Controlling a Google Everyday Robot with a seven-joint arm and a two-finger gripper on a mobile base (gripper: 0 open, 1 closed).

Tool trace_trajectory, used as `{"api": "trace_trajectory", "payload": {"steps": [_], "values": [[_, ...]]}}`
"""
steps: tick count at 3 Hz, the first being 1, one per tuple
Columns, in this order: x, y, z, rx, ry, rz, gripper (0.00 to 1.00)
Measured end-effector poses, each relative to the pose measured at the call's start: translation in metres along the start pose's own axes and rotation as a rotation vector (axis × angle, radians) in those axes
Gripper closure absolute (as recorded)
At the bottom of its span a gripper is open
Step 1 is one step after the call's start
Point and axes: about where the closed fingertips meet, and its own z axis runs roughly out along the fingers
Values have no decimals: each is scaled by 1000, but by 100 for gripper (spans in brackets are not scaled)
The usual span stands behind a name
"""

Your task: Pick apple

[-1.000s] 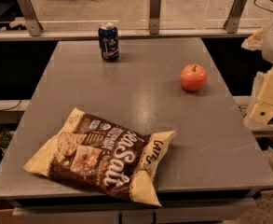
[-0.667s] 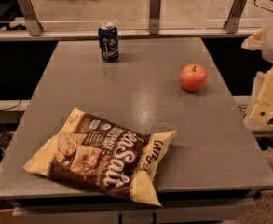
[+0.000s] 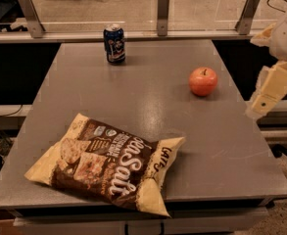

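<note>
Camera view: apple (image 3: 203,81) stem up, gripper (image 3: 270,93) well apart at right

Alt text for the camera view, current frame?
An orange-red apple sits on the right side of a grey table, with the robot's hand beyond the table's right edge, clear of the apple. A blue soda can stands upright at the far edge; a brown chip bag lies near the front left.

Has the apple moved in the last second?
No. The apple keeps its spot relative to the soda can; the gripper hangs off the table at its right edge.
</note>
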Motion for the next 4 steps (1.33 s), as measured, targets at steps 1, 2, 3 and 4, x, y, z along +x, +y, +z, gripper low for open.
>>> {"api": "trace_trajectory", "payload": {"steps": [1,2,3,4], "values": [[2,-39,33,28,-91,48,0],[1,-68,72,25,-187,113,0],[-9,-85,111,16,-272,144,0],[-17,-96,141,1,-345,182,0]]}}
